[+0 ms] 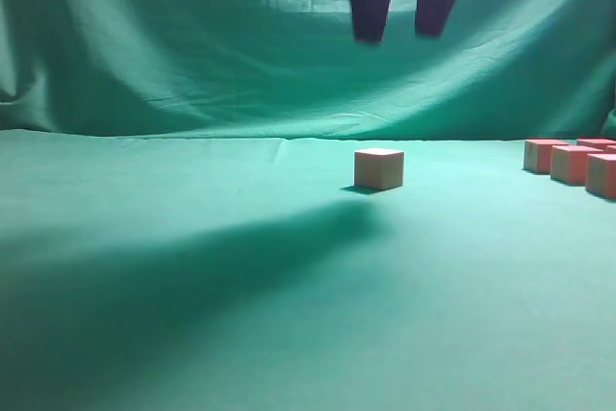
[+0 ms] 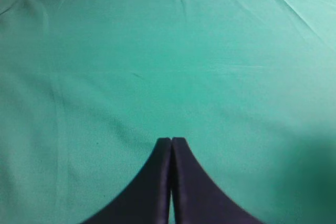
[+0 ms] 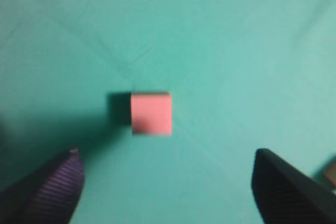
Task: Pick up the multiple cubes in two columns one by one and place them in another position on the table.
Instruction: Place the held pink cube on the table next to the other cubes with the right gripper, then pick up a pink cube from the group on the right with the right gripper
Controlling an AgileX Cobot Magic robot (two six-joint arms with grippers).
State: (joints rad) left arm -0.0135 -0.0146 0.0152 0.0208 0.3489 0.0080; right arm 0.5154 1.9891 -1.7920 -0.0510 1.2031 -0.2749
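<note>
Exterior view shows a wide green cloth surface (image 1: 192, 286) below a draped green backdrop (image 1: 144, 45). At twelve o'clock, the right end effector (image 1: 399, 34) hangs high with its dark fingers spread apart, gripping nothing. A row of cubes (image 1: 575, 165) sits at three o'clock. One lone cube (image 1: 378, 168) rests near centre, directly below that end effector. The left end effector (image 2: 171, 141) is clenched shut over bare cloth.

Creased green cloth backdrop (image 1: 192, 55) draped behind; dim light, broad soft shadows.
</note>
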